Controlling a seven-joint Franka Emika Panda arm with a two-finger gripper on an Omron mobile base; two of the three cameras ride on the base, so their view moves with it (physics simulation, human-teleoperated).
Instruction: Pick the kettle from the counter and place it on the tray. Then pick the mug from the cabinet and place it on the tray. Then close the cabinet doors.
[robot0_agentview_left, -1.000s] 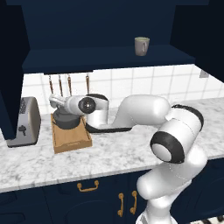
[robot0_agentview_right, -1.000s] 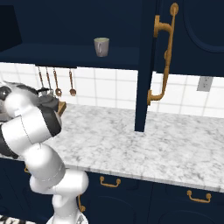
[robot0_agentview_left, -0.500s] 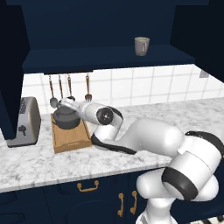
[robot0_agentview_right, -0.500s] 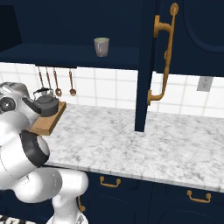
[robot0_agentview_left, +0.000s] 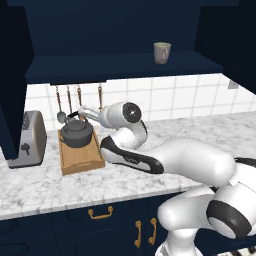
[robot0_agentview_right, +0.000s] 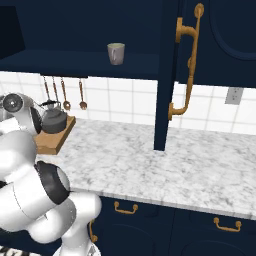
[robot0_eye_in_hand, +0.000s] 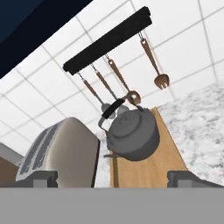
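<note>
Kettle (robot0_agentview_left: 76, 134) sat on the tray (robot0_agentview_left: 81, 157) at centre left of the left base view, with the gripper (robot0_agentview_left: 84, 113) just beside its handle, jaws spread wide and empty. Mug (robot0_agentview_left: 161, 52) stood on the cabinet (robot0_agentview_left: 125, 66) shelf, upper right. Next step likely the mug: lift clear of the kettle handle first, then approach the mug level, jaws straddling its body.

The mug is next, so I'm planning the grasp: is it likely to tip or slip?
The mug looks small, rigid and smooth-sided, so it may slip. Standing upright near the cabinet shelf's edge, it could tip if nudged.
</note>
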